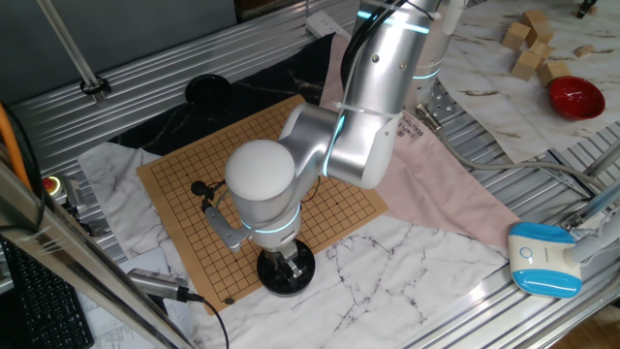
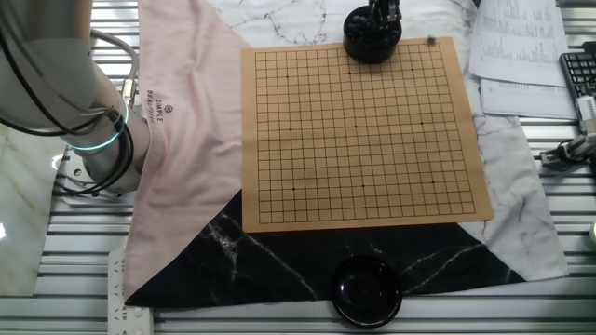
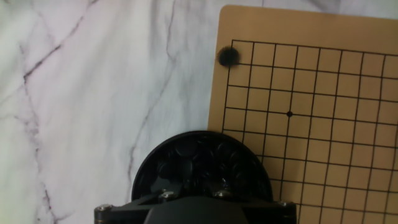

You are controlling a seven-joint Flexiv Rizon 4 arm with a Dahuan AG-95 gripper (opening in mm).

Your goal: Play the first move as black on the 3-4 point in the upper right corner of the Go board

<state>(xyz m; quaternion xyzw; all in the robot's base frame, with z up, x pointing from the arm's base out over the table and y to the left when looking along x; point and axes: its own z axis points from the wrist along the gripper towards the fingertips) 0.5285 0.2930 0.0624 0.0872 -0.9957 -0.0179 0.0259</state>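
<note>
Overlapping board (image 3: 323, 93), bowl (image 3: 202, 165) of stones (image 3: 193, 158)

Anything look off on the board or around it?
One dark stone sits at the corner of the board, near the edge, not on a 3-4 point. The stone bowl under the gripper overlaps the board's edge. Nothing spilled.

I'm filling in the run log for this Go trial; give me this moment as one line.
phase: at stone supply | gripper: over bowl of black stones, jaws hidden | board: one dark stone near corner | 3-4 point move: not yet played
</note>
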